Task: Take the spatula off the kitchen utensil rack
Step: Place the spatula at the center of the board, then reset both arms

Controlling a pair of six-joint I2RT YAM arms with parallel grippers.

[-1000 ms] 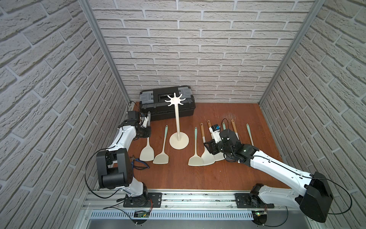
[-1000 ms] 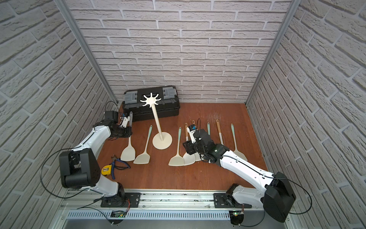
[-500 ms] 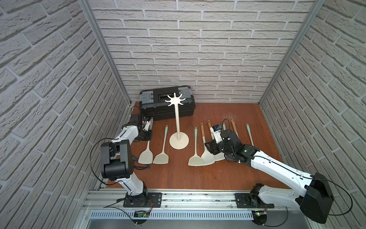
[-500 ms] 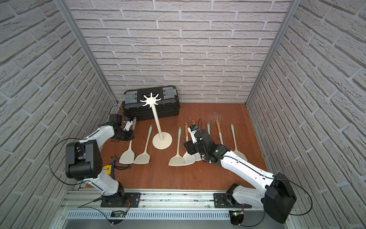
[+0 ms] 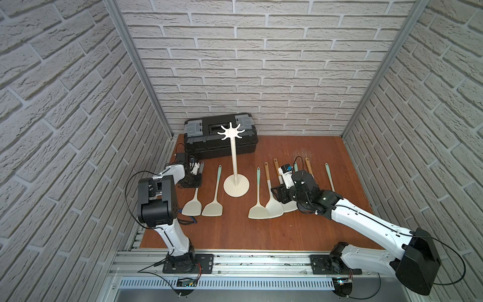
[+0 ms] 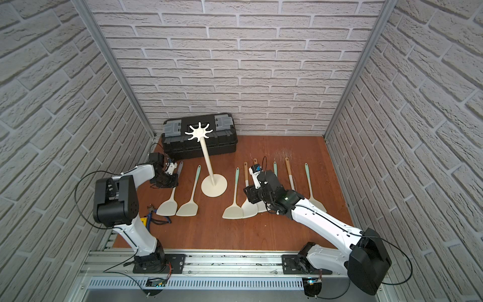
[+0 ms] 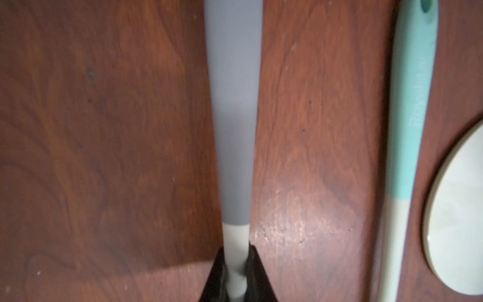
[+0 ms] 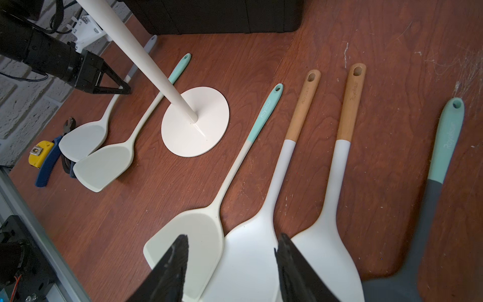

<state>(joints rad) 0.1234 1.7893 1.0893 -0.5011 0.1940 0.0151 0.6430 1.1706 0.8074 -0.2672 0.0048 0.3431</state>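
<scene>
Jaws of the left gripper (image 7: 236, 261) are drawn in close on the cream neck of the grey spatula (image 7: 232, 104), one finger (image 7: 214, 282) against each side. The grey spatula lies flat on the table (image 7: 104, 130). In both top views this grip sits left of centre, near the left wall. The handle points up-frame toward the toolbox (image 5: 203, 146) and the blade points down-frame. A teal spatula (image 7: 410, 104) lies just beside it, roughly parallel, not touching. The rack (image 5: 234, 162) stands upright at frame centre on its round base, right of the teal spatula and apart from both. Its crown shows in front of the toolbox.

Jaws of the right gripper (image 8: 232, 269) stand roughly half open with nothing between them. They are over the blades of a row of spatulas (image 8: 264, 115) lying flat to the right of the rack base. The gap is above the blade of a wood spatula (image 8: 248, 248). The fingertips do not touch the blades. In both top views this gripper is right of centre, and its arm crosses part of the row.
</scene>
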